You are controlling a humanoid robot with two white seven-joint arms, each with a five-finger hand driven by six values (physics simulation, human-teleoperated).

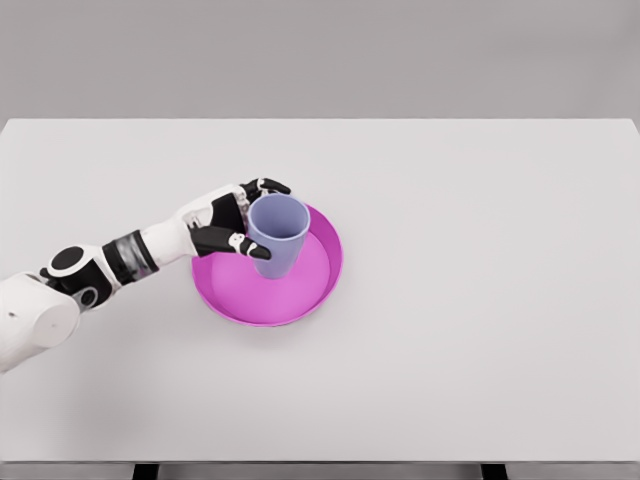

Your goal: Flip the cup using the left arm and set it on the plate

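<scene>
Reaching in from the lower left, left hand [232, 222] gripping upright lilac cup [278, 234], over magenta plate [300, 295]

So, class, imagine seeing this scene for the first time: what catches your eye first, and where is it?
The bright magenta plate near the middle of the white table stands out first. Over its left part, the left hand grips a pale lilac cup, mouth upward.
</scene>
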